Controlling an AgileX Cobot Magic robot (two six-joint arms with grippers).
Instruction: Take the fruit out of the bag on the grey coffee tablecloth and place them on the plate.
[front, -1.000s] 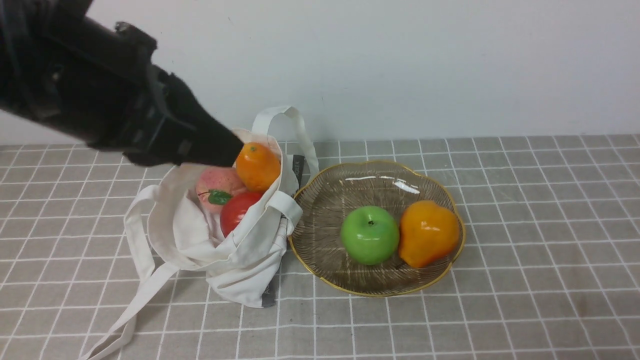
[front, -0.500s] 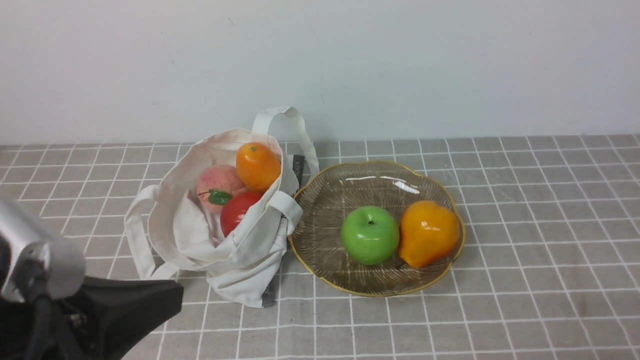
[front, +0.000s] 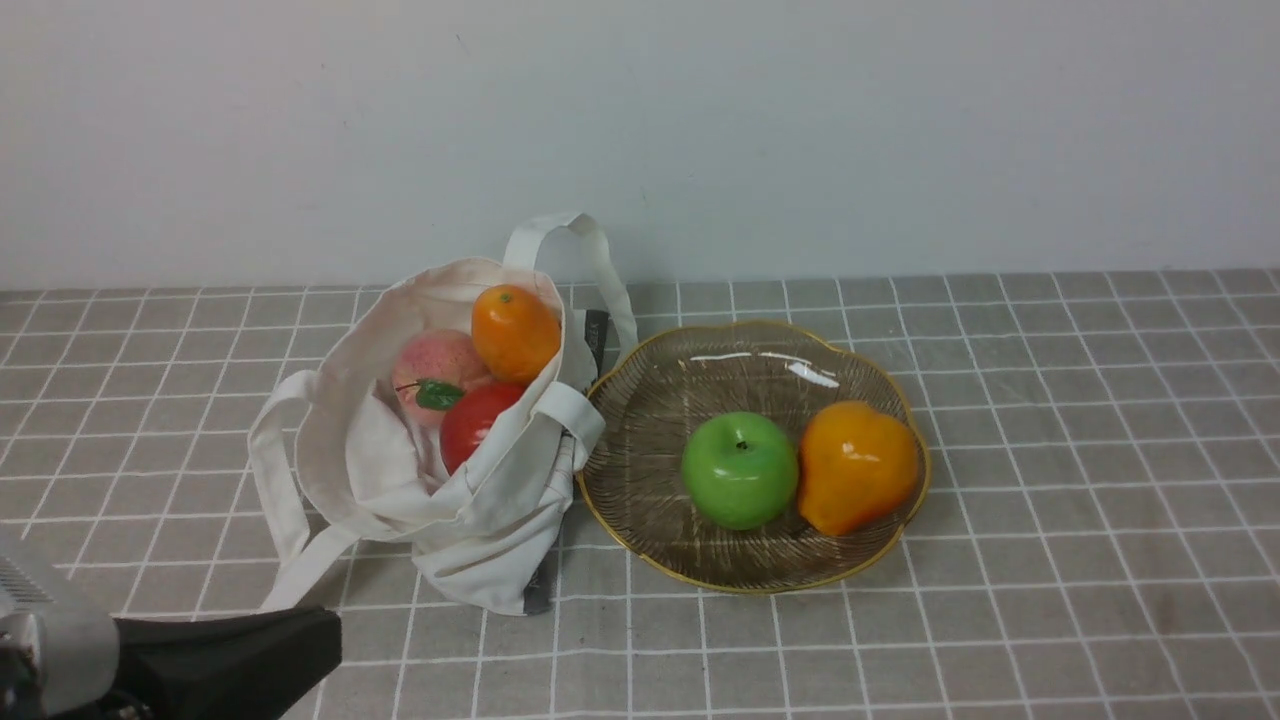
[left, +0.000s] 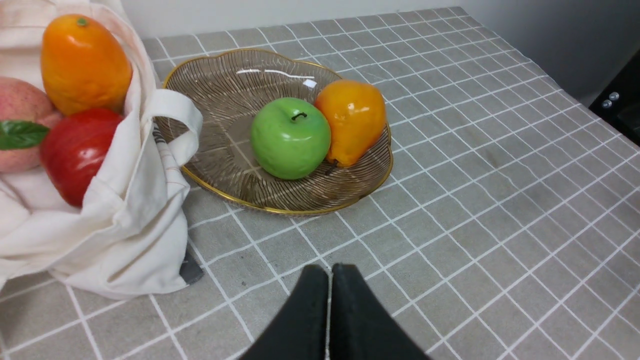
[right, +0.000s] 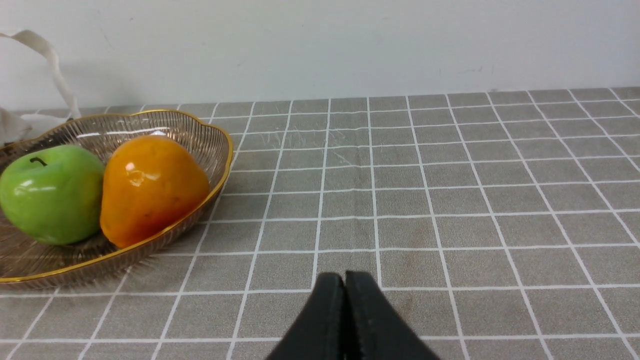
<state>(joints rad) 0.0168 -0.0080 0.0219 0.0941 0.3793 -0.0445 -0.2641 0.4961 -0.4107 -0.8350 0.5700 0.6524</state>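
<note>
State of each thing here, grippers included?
Bag: slumped, mouth open, three fruits inside
Plate: upright, holding two fruits
Green apple: on plate
Yellow-orange fruit: on plate, against apple
Left gripper: shut, empty
Right gripper: shut, empty

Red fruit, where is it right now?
In the front view, the red fruit is on the left, inside the bag, beside the peach and below the orange.
</note>
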